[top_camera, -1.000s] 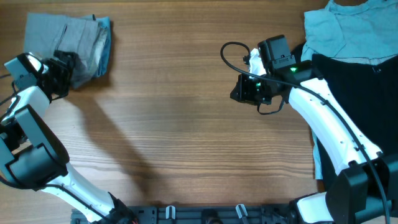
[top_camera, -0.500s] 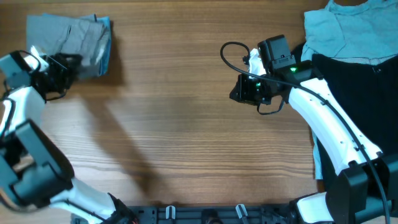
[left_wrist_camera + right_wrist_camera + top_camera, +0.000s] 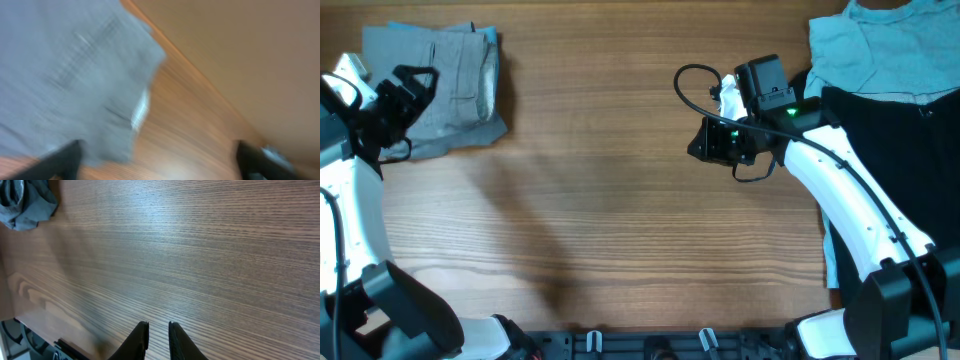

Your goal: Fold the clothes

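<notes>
Since the shorts (image 3: 455,90) are soft, light and floppy, pinch a doubled edge or corner; left gripper (image 3: 410,105) spread wide over them, right gripper (image 3: 159,336) nearly closed, empty.

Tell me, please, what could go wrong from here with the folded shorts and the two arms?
1. The open left gripper hovers well above the folded shorts; coming down, it may catch the cloth and spoil the fold.
2. The right arm lies over the black garment; a move could drag that garment along.
</notes>
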Controlling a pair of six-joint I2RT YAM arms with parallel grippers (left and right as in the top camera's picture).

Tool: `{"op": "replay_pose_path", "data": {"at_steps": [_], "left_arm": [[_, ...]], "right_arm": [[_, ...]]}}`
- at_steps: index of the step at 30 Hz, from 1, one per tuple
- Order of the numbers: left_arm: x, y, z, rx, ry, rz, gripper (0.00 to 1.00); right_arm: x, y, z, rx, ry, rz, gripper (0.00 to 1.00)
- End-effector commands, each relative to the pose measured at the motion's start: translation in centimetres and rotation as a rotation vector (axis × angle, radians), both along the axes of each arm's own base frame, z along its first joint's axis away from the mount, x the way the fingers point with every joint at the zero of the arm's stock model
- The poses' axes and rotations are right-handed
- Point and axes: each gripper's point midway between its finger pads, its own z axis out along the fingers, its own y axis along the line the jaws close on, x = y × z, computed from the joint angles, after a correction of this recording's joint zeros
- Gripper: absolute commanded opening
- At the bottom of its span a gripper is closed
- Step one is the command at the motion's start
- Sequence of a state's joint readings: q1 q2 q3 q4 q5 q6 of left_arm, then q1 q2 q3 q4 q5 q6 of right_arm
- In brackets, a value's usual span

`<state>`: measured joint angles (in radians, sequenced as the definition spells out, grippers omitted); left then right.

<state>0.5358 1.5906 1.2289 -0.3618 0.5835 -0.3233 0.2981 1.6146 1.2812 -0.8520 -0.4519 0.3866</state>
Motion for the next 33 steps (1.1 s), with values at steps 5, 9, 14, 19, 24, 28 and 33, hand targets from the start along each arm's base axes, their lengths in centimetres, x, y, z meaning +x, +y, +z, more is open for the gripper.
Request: {"op": "replay_pose_path", "data": {"at_steps": [5, 9, 14, 19, 24, 28, 33], "left_arm": [[4.7, 3.3, -7.1, 0.181, 0.025, 0.02, 0.07], [6.7, 2.5, -13.8, 0.129, 0.074, 0.004, 0.39], [6.6, 1.6, -18.1, 0.054, 0.15, 0.015, 0.63], [6.7, 0.8, -13.1, 0.037, 0.079, -0.037, 0.85], [5.1, -1.0, -2.4, 0.118, -0.01, -0.108, 0.89], [1.7, -4.6, 5.4, 0.233, -0.079, -0.219, 0.92], [-5.0, -10.5, 10.5, 0.33, -0.093, -0.349, 1.0]], "right_arm": [[0.3, 0.4, 0.7, 0.021, -0.037, 0.022, 0.19], [0.3, 0.4, 0.7, 0.02, -0.035, 0.022, 0.19], [0.3, 0.4, 0.6, 0.019, -0.035, 0.024, 0.2], [0.4, 0.4, 1.0, 0.022, -0.045, 0.025, 0.19], [1.3, -0.1, 3.9, -0.004, -0.169, 0.032, 0.19], [1.7, -1.7, 8.0, -0.068, -0.34, 0.015, 0.19], [0.1, -3.4, 15.9, -0.102, -0.649, 0.034, 0.27]]}}
